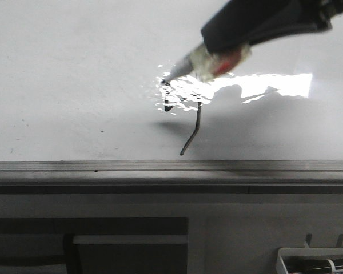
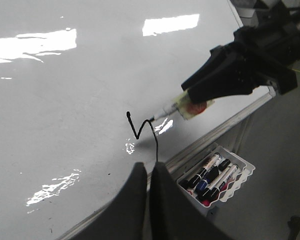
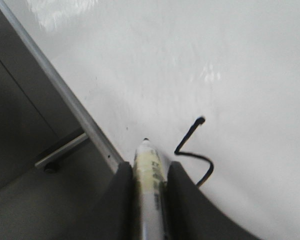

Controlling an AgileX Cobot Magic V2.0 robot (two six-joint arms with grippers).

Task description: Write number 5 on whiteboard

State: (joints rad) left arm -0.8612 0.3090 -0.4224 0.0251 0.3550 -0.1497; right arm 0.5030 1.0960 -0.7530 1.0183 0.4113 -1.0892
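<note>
I read the number 5 (image 2: 142,131) as partly drawn: an angular zigzag and a long tail sit on the whiteboard (image 2: 65,100) near its edge rail, but no top bar shows. My right gripper (image 3: 150,172) has its jaws clamped on the marker (image 3: 149,165), tip at the strokes. My left gripper (image 2: 149,172) hangs nearby, jaws nearly together, holding nothing. Finishing the figure remains.

unfinished black number 5 (image 2: 142,131), glossy whiteboard (image 2: 65,90)
</note>
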